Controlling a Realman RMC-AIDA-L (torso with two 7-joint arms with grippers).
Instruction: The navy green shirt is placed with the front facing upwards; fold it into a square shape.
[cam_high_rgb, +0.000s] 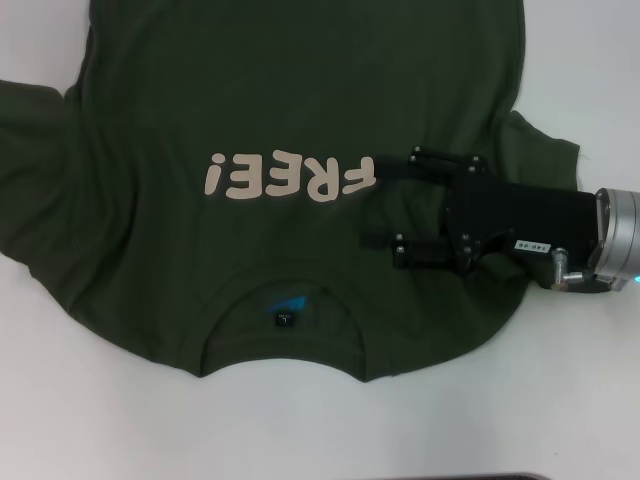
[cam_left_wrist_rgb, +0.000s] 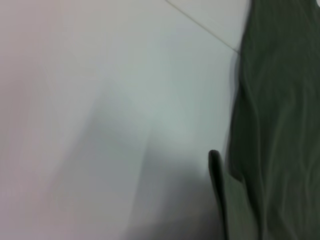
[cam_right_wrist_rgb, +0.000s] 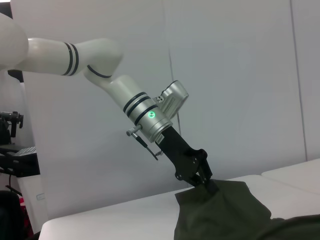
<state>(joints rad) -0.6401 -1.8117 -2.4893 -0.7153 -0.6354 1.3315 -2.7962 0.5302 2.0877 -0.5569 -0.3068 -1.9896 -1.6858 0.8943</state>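
Cream "FREE!" across the chest of the navy green shirt, upside down in the head view.

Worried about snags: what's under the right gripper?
The navy green shirt, beside its FREE! lettering; cloth directly beneath the open right gripper is hidden; left gripper pinches its edge.

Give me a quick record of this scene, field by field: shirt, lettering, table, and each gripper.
shirt: navy green shirt spread front up, collar nearest the robot
surface: white table
lettering: cream FREE! print on the chest
collar: blue label inside
right gripper: over the shirt beside the lettering, jaws open
left gripper: outside the head view; in the right wrist view, jaws pinch a raised edge of the shirt
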